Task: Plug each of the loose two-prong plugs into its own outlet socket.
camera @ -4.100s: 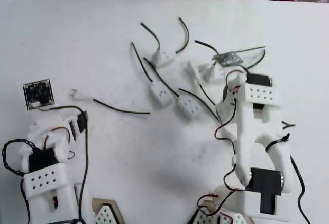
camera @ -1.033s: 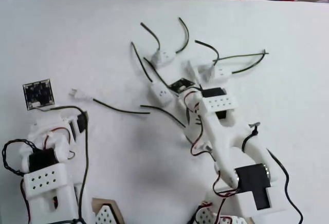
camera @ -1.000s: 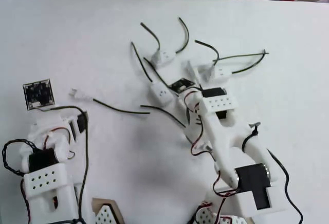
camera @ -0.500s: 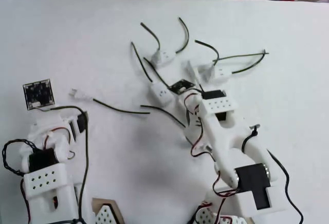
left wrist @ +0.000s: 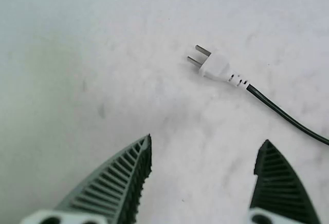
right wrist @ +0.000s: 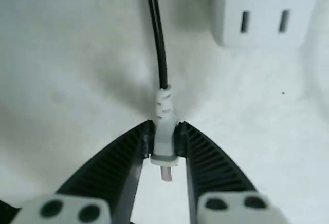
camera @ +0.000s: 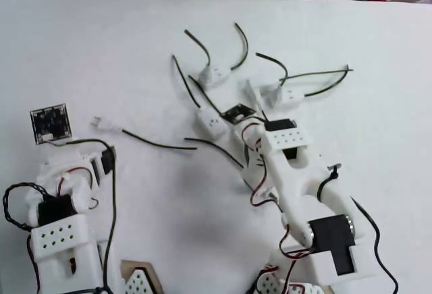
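A loose white two-prong plug (camera: 98, 123) (left wrist: 216, 66) lies flat on the white table, its black cable trailing toward the middle. My left gripper (left wrist: 203, 170) hovers open just short of it, nothing between the fingers. My right gripper (right wrist: 164, 147) (camera: 247, 159) is shut on a second white plug (right wrist: 164, 129); a prong points back at the camera and the black cable (camera: 212, 149) runs away over the table. Just beyond that plug sits a white outlet socket (right wrist: 264, 11) (camera: 212, 124), both its slots showing.
More white sockets (camera: 214, 75) (camera: 289, 95) with curling black cables crowd the far middle of the table. A small black square board (camera: 50, 123) stands on the left arm. A wooden piece (camera: 138, 277) lies at the near edge.
Over four seconds my right arm swung left from the far-right sockets to the middle cluster, and the cable came with it. In the last moment it stayed still. The left arm kept still.
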Tool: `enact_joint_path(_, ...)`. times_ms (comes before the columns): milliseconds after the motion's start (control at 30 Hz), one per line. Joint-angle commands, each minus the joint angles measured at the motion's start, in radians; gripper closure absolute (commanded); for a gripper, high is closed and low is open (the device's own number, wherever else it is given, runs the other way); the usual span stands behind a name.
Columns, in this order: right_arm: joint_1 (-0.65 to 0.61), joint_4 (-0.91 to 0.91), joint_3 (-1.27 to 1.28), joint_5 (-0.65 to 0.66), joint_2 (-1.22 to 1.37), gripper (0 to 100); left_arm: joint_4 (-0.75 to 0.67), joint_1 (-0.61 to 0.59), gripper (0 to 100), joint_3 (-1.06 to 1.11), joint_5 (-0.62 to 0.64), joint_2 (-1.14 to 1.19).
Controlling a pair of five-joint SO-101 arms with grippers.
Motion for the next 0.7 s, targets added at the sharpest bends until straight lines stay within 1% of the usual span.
enact_joint_path(0,0.013,-0.004,-0.003,0.006,-0.031,94.0,-0.02,-0.005,68,-0.005,0.005,-0.019)
enact_joint_path(500,0.015,-0.002,0.044,0.008,-0.03,94.0,-0.02,-0.005,68,-0.005,0.005,-0.019)
enact_joint_path(567,0.015,-0.002,0.044,0.008,-0.031,95.5,-0.02,-0.005,68,-0.005,0.005,-0.019)
enact_joint_path(600,0.015,-0.002,0.041,0.008,-0.033,98.0,-0.02,-0.005,68,-0.005,0.005,-0.019)
enact_joint_path(667,0.013,0.002,0.038,0.008,-0.042,97.8,-0.02,-0.005,68,-0.005,0.005,-0.019)
